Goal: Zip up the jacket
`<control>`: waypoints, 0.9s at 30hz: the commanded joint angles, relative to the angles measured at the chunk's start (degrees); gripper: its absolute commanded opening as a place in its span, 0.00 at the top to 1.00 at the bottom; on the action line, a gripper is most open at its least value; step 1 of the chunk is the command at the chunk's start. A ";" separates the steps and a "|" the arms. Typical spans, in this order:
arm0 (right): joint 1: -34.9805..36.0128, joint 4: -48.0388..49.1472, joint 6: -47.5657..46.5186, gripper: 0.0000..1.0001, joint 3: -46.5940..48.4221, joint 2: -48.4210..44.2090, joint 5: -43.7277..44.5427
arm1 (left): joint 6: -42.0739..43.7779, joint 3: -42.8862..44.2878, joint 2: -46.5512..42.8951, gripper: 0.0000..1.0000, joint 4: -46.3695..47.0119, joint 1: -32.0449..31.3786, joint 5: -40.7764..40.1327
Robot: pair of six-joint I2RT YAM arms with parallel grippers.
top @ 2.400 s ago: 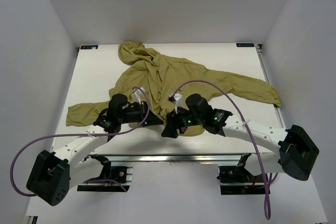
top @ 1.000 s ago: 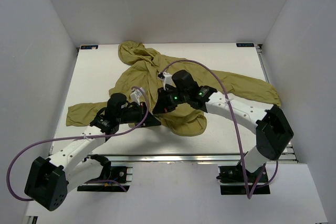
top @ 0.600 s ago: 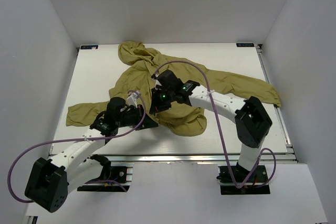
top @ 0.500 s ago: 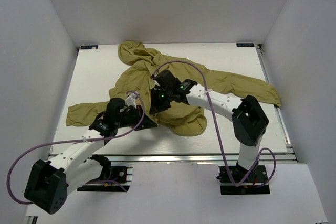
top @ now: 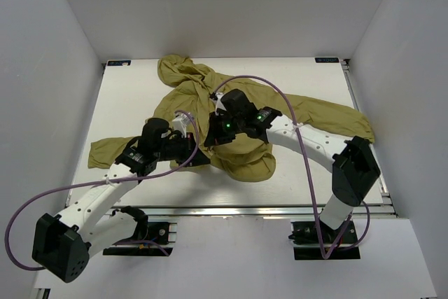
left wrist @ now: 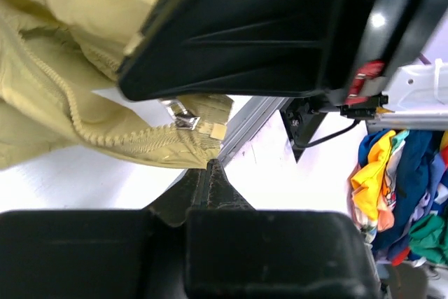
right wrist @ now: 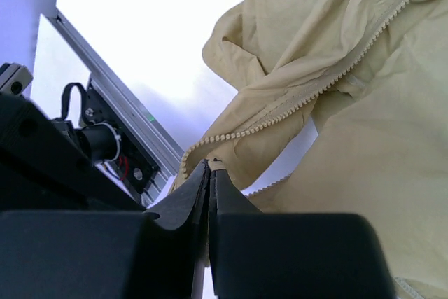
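Jacket [top: 231, 99] lies wrinkled on the white table [top: 308, 78]. Its hood [top: 178, 68] is close to the far edge. One sleeve [top: 329, 113] runs out to the right edge and the other [top: 112, 152] points toward the left edge.

The hem bunches in a rounded fold near the front edge, short of the aluminium rail [right wrist: 119, 113]. Bare table shows at the far right corner, along the far left side, and in a strip in front of the hem to the right.

Left gripper [top: 201, 160] is raised at the hem on the left side of the front opening. Its jaws are clenched, and the tips meet the fabric fold just under the metal zipper slider [left wrist: 183, 118].

Right gripper [top: 209, 141] is just beyond it, over the opening. It is pinched tight where the row of zipper teeth [right wrist: 280, 117] runs into its tips.

The two grippers sit near each other, and their arms angle in from either side.
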 commanded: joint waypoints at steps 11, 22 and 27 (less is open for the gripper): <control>-8.34 7.06 0.18 1.00 4.77 11.68 18.08 | 3.76 6.61 -6.20 1.00 -14.42 -0.91 15.00; -10.27 11.81 -4.48 1.00 -4.53 -1.93 0.83 | 5.07 8.88 1.52 0.80 -16.70 -0.91 0.52; -10.27 10.94 -2.82 1.00 -7.18 -6.59 -6.40 | 6.83 12.84 1.81 0.02 -9.25 -1.17 -7.20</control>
